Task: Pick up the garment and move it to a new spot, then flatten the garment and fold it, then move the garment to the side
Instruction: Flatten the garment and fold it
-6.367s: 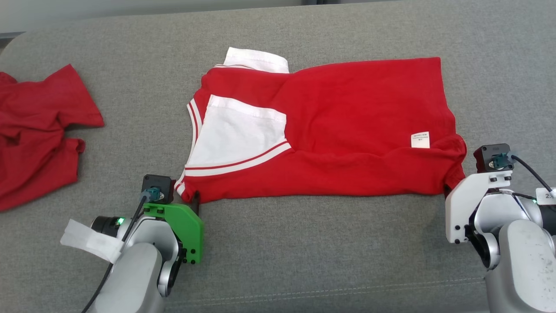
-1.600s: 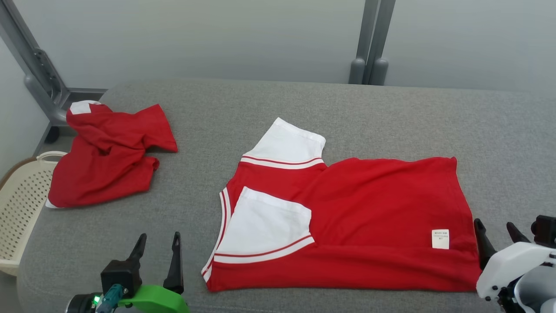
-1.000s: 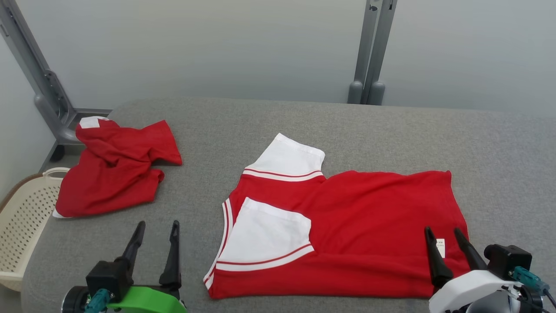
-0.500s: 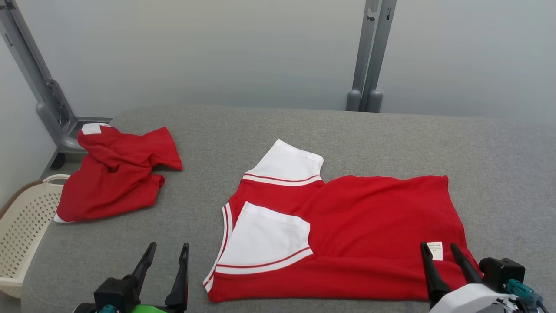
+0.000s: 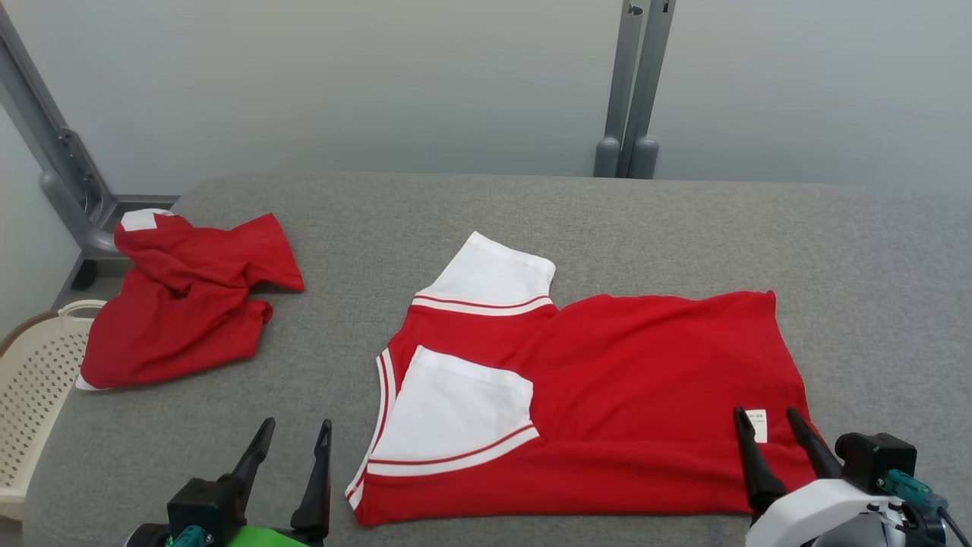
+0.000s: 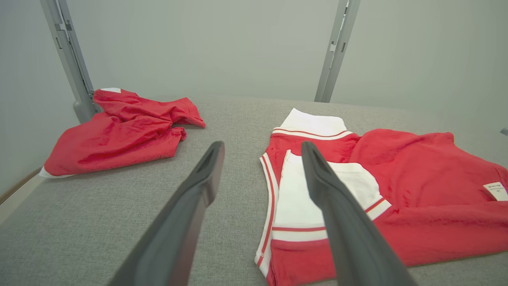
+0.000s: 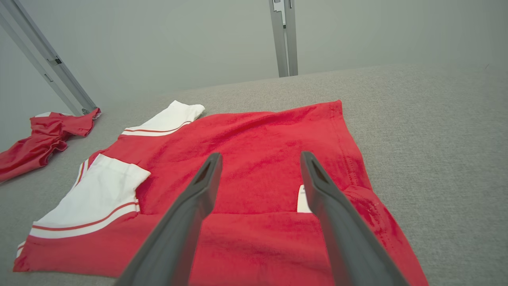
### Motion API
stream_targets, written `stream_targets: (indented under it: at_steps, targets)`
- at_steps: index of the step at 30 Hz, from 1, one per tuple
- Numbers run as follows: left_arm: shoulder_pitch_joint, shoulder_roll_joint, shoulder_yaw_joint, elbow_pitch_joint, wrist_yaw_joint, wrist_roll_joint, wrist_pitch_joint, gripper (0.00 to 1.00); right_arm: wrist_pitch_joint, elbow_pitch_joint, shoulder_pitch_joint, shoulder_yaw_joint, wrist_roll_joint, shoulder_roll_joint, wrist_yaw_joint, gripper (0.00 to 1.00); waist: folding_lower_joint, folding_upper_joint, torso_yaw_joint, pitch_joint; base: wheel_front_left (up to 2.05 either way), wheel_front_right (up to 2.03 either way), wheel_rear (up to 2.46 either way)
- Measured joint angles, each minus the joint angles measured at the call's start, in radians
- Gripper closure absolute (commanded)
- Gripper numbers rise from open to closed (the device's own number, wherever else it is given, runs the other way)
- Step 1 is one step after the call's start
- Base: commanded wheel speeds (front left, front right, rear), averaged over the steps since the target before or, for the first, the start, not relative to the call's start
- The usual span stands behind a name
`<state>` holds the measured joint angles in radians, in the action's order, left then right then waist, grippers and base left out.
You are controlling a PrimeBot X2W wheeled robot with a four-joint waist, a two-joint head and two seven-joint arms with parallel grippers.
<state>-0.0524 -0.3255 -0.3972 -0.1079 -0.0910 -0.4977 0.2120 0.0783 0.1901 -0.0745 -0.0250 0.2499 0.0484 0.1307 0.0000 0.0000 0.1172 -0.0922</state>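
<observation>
The garment (image 5: 607, 395), a red shirt with white sleeves and a small white label, lies folded lengthwise on the grey padded table (image 5: 471, 213). It also shows in the left wrist view (image 6: 416, 190) and the right wrist view (image 7: 254, 159). My left gripper (image 5: 296, 434) stands open above the table's front edge, just left of the garment's collar end. My right gripper (image 5: 767, 422) is open too, hovering over the garment's near right corner by the label. Nothing sits between either pair of fingers.
A second red shirt (image 5: 182, 304) lies crumpled at the table's far left. A cream perforated basket (image 5: 30, 395) stands beside the left edge. Grey metal posts (image 5: 630, 83) rise behind the table against a pale wall.
Both grippers rose from the table at the garment's near corners. In the last second the picture shifted slightly with the camera; the garment lies still.
</observation>
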Motion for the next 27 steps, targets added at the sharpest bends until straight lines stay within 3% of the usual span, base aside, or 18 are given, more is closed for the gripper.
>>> stream_targets:
  at_steps: [6,15,22,27]
  targets:
    - [0.057,-0.010,-0.017,-0.044,0.026,-0.001,-0.046,0.00,-0.017,-0.020,0.006,0.008,-0.006,0.000,0.000,0.00,0.0000,0.0000,-0.013,0.015,0.00,0.00,0.00]
    - [0.352,0.003,-0.050,-0.225,0.105,-0.004,-0.184,0.00,-0.035,-0.060,0.043,0.056,-0.008,0.000,0.000,0.00,0.0000,0.0000,-0.063,0.069,0.00,0.00,0.00]
    - [0.608,0.034,-0.056,-0.383,0.138,-0.002,-0.245,0.00,-0.086,-0.107,0.180,0.073,-0.037,0.000,0.000,0.00,0.0000,0.0000,-0.116,0.164,0.00,0.00,0.00]
    - [0.780,0.046,-0.059,-0.492,0.150,0.007,-0.295,0.00,-0.210,-0.097,0.350,0.076,-0.045,0.000,0.000,0.00,0.0000,0.0000,-0.155,0.254,0.00,0.00,0.00]
